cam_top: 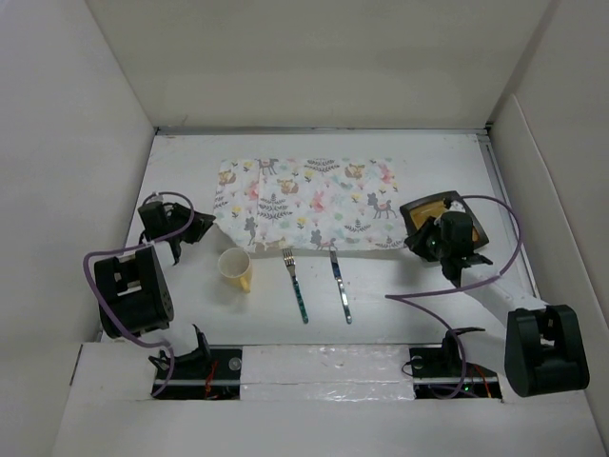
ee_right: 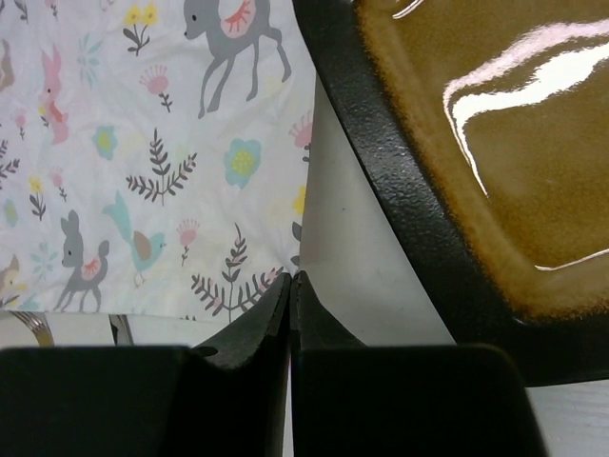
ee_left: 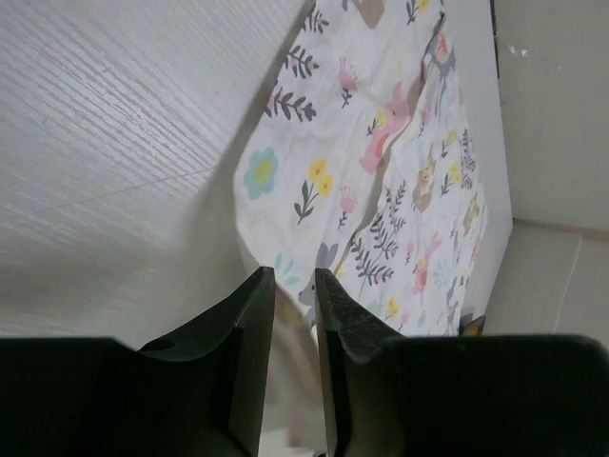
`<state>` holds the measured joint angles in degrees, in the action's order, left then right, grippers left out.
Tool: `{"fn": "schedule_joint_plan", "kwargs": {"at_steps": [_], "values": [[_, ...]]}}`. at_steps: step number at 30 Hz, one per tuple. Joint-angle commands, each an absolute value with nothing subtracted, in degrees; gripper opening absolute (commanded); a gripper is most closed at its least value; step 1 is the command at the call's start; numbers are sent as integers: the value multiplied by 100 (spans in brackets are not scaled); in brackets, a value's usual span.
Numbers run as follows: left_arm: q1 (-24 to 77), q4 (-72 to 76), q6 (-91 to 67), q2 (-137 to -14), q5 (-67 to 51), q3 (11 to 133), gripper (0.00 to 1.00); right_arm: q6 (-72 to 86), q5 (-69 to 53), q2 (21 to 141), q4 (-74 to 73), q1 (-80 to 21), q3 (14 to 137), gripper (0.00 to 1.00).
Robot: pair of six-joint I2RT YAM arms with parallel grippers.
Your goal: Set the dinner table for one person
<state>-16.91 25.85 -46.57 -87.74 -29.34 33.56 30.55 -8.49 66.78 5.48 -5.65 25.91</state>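
Surface [cam_top: 409,286], matte white, lies under patterned cloth [cam_top: 309,200] and extends past it on every side. Left claw [ee_left: 293,278] clamped on cloth's left near corner, corner lifted. Right claw [ee_right: 291,278] fingers together at cloth's right near corner; fabric pinch unclear. Brown plate [ee_right: 476,143] just right of cloth. Cup [cam_top: 235,268], fork [cam_top: 296,286], knife [cam_top: 341,286] off cloth's near edge.

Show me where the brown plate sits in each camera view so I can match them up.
Top external: brown plate at right, just right of the animal-patterned cloth, partly behind the right arm.
Left wrist: not clearly in it; mostly the cloth shows.
Right wrist: upper right, its black rim beside the cloth.
Shared landmark: the cloth.
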Motion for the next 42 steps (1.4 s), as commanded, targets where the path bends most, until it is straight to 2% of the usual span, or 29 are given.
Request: {"fn": "schedule_joint_plan", "kwargs": {"at_steps": [1, 2, 4, 7, 9, 12, 16, 21, 26, 29, 34, 38, 42], "values": [[-1714, 2611, -4684, -8315, -2856, 3507, 22, 3067, -703, 6609, 615, -536, 2619, 9], [-1714, 2602, -4719, -8149, -2856, 3507, 28, 3076, -712, 6714, 633, -536, 2637, 11], [-1714, 2549, -4781, -7973, -2839, 3550, 28, 3067, -747, 6811, 641, -536, 2689, 20], [-1714, 2382, -4790, -7586, -2786, 3700, 24, 3067, -764, 6952, 685, -536, 2768, 32], [-1714, 2338, -4825, -7243, -2734, 3796, 23, 3085, -782, 7031, 703, -536, 2795, 34], [-1618, 1744, -4546, -6673, -2524, 4242, 23, 3033, -538, 6892, 476, -536, 2926, 54], [-1450, 1389, -4202, -6162, -2302, 4666, 29, 3111, -379, 6401, 352, -536, 2935, 58], [-1091, 1038, -3903, -5345, -2769, 5202, 33, 3401, 508, 5679, -148, -467, 3067, 59], [-800, 897, -3534, -4194, -3190, 4853, 39, 3822, 984, 5326, -343, 131, 3006, 62], [-800, 354, -3148, -3526, -3156, 4484, 41, 4033, 714, 5518, -326, 902, 2892, 61], [-668, -281, -2453, -3428, -3050, 4193, 45, 4105, 353, 6212, -255, 1667, 2847, 61], [-668, -395, -2276, -3358, -3277, 4069, 45, 4254, 203, 6810, -176, 2090, 2874, 60], [-668, -422, -2250, -3366, -3296, 4131, 45, 4465, 44, 7092, -150, 2092, 2988, 60]]}}
